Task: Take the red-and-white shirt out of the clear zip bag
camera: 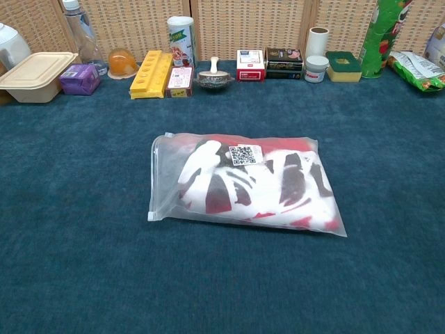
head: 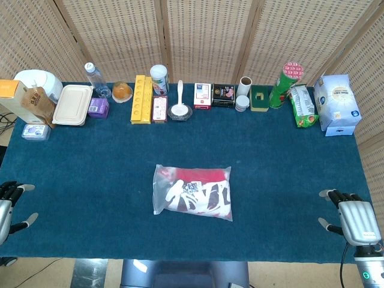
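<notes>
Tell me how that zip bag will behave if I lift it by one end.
The clear zip bag will probably sag: thin film around a folded shirt. Likely light. Its glossy plastic may slip in a hand, and the shirt could slide inside.

A staged test bench: blue-clothed table [head: 90,180], wicker screen [head: 204,36], lined-up groceries [head: 210,96].

Head view only; chest view shows neither hand.

Left hand [head: 11,207]: at the near left corner of the tabletop, mostly cut off by the frame edge. Fingers apart, tips pointing inward over the table edge. Holds nothing.

Right hand [head: 351,219]: at the near right corner, back of hand up, fingers spread, thumb out to the side. Holds nothing. Wrist runs down off the near edge.
</notes>
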